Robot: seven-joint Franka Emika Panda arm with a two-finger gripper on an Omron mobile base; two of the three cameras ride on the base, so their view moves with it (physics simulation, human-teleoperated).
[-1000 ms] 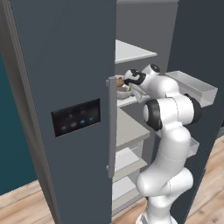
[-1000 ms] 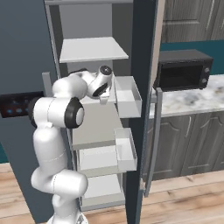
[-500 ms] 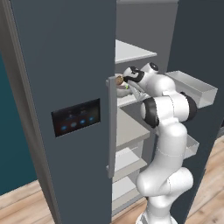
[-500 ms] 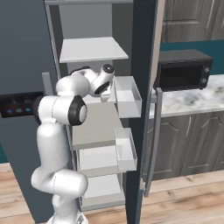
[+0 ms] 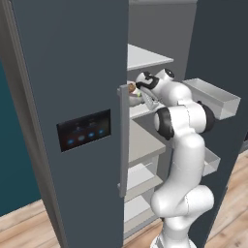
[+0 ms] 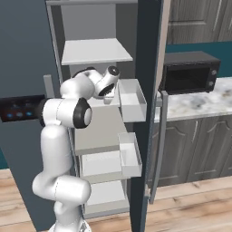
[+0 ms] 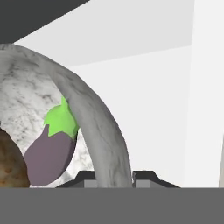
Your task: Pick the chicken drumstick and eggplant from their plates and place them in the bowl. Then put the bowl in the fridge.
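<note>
From behind on the left, the fridge (image 5: 72, 97) stands with one door shut, its black panel (image 5: 84, 130) lit with blue dots, and the white arm reaches into the open side at the level of a middle shelf (image 5: 140, 109). There, just past the edge of the shut door, a bit of the bowl (image 5: 134, 95) peeks out with something brown in it, held by the gripper over that shelf.

From the right side, the arm's wrist hides the bowl. This side gives the open door with its white bins (image 6: 132, 99) and a black oven (image 6: 190, 72) on the marble counter (image 6: 199, 100) beyond.

The hand camera is closest. The bowl's speckled grey rim (image 7: 98, 127) curves up between the two dark fingertips (image 7: 142, 176). The gripper (image 7: 111, 177) is pinched narrow on that rim. Inside lie the eggplant (image 7: 50, 153), green end up, and touching it at the left edge, the chicken drumstick (image 7: 11, 164).
</note>
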